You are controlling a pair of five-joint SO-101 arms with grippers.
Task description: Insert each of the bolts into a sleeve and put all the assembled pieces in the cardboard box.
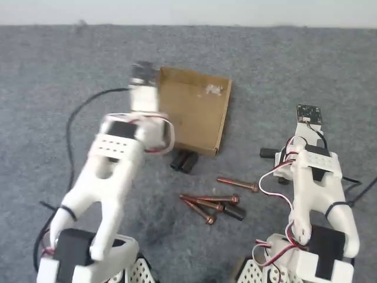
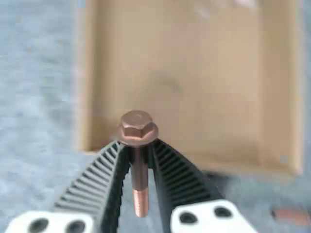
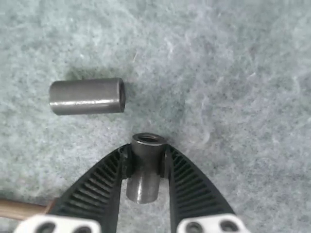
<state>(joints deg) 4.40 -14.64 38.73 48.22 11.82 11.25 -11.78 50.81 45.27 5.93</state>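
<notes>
My left gripper (image 2: 138,145) is shut on a copper bolt (image 2: 139,170) just below its hex head. It hangs over the near-left edge of the cardboard box (image 2: 194,73), which holds no bolt or sleeve that I can see. In the high view that gripper (image 1: 143,76) sits at the box's (image 1: 194,112) left wall. My right gripper (image 3: 146,151) is shut on a dark sleeve (image 3: 144,187) with its bore facing up, just above the grey carpet. A second sleeve (image 3: 87,96) lies on its side close by.
Four loose bolts (image 1: 209,201) lie on the carpet between the arms, with a sleeve (image 1: 234,212) beside them. Two more sleeves (image 1: 184,160) rest against the box's front wall. The right arm (image 1: 315,177) stands at the right.
</notes>
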